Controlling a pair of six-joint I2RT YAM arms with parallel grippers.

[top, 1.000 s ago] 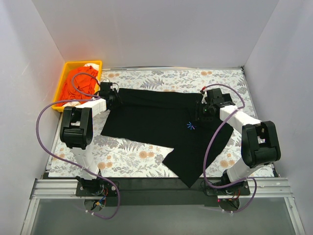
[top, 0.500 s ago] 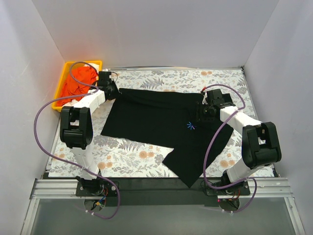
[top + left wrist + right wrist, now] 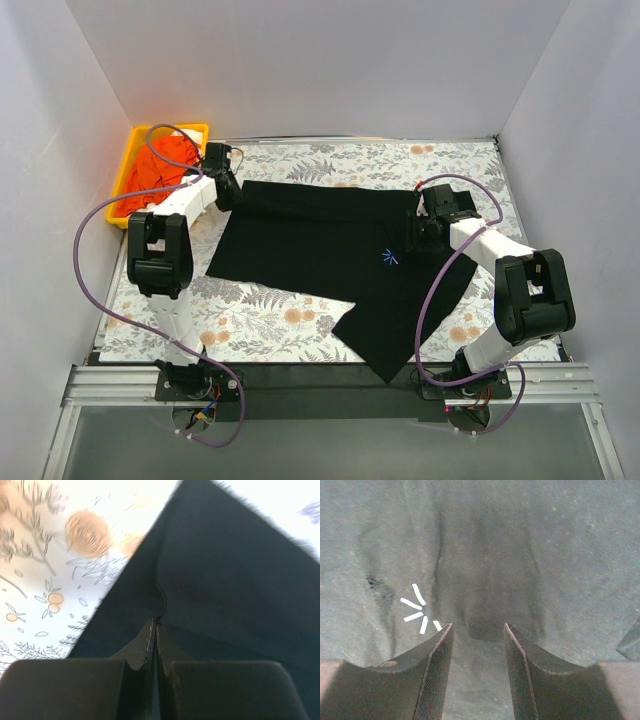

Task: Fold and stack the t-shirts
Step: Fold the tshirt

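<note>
at t-shirt [image 3: 320, 245] edge, left end effector [image 3: 155, 626]

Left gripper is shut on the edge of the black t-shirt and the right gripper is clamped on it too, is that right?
Not quite. The left gripper is shut on the edge of the black t-shirt, but the right gripper is open: the right wrist view shows its jaws standing apart over flat cloth, beside the small starburst print.
</note>
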